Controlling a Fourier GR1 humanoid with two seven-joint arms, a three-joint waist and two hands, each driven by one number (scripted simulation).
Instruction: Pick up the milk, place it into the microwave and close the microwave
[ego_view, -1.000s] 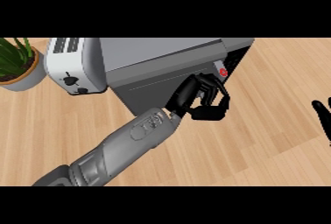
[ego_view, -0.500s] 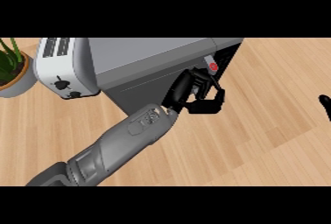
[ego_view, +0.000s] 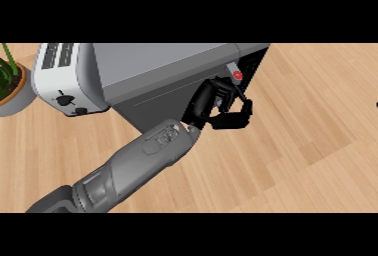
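Note:
The grey microwave (ego_view: 170, 60) stands at the top centre, its dark door (ego_view: 151, 102) swung almost against the body. On the door's front near its right edge shows a small pale thing with a red end (ego_view: 236, 75), the door's handle; the milk is not in view. My left hand (ego_view: 218, 107) lies against the door's free edge, fingers stretched up along it and the thumb out to the right, holding nothing. Only a dark sliver of my right hand (ego_view: 376, 104) shows at the right edge of the view.
A white toaster (ego_view: 66, 75) stands against the microwave's left side. A potted plant (ego_view: 11, 85) sits at the far left edge. Bare wooden counter (ego_view: 310, 150) stretches to the right and front of the microwave.
My left hand has pushed up and forward with the door, narrowing the gap at the microwave's right side. The right hand has slid nearly out of view at the right edge.

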